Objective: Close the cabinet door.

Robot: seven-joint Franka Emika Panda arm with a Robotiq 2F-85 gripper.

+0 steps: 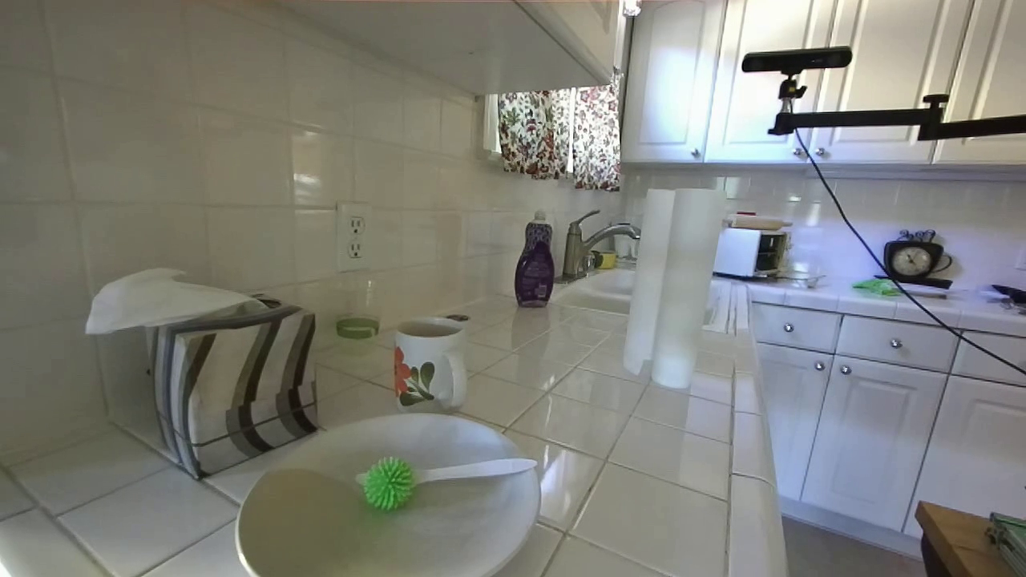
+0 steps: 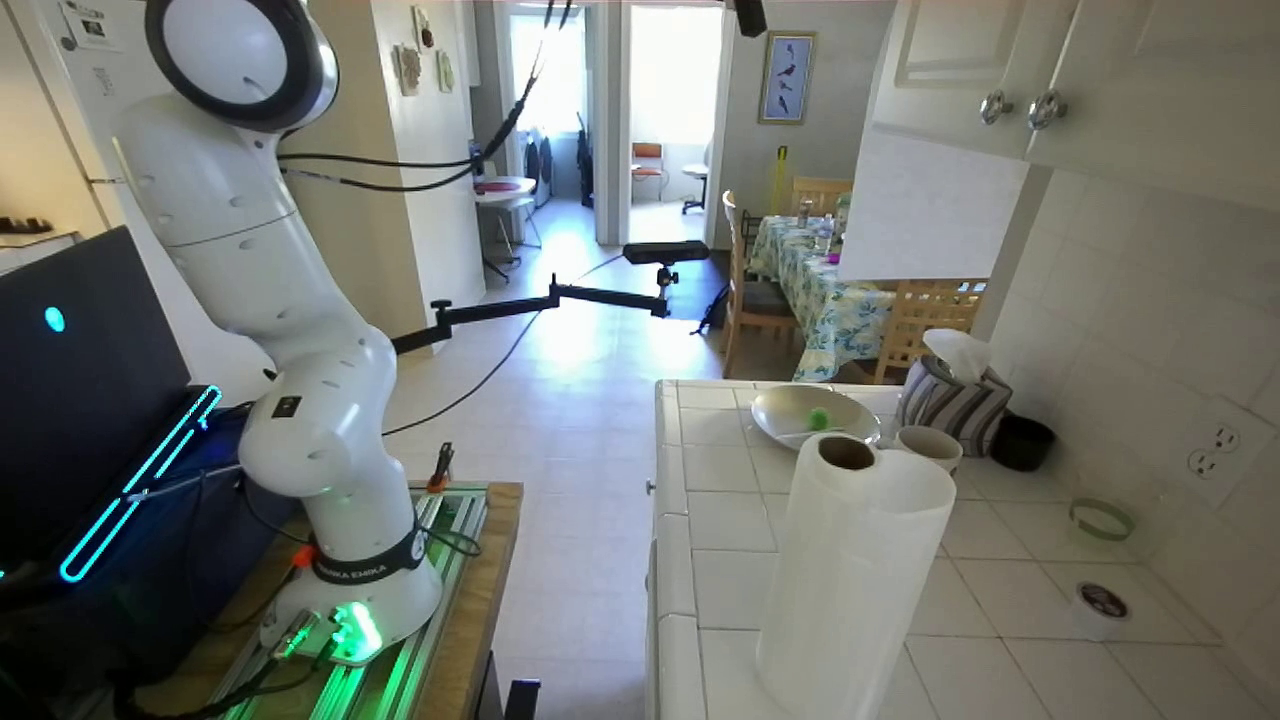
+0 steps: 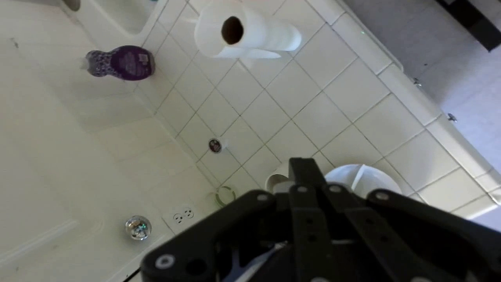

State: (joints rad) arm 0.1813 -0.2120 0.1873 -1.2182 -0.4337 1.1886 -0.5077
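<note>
Rounded white arm [image 2: 310,330], lettered black band [image 2: 370,567], 2 dark cables [image 2: 505,125], black claw [image 3: 308,172], pale screws [image 3: 164,261]

In an exterior view, near a shallow white bowl [image 1: 449,533], facing along white-tiled worktop [image 1: 657,497], in an exterior view, facing oppositely past a close white paper-towel roll [image 2: 850,580], wrist view downward, bowl and roll in each
</note>
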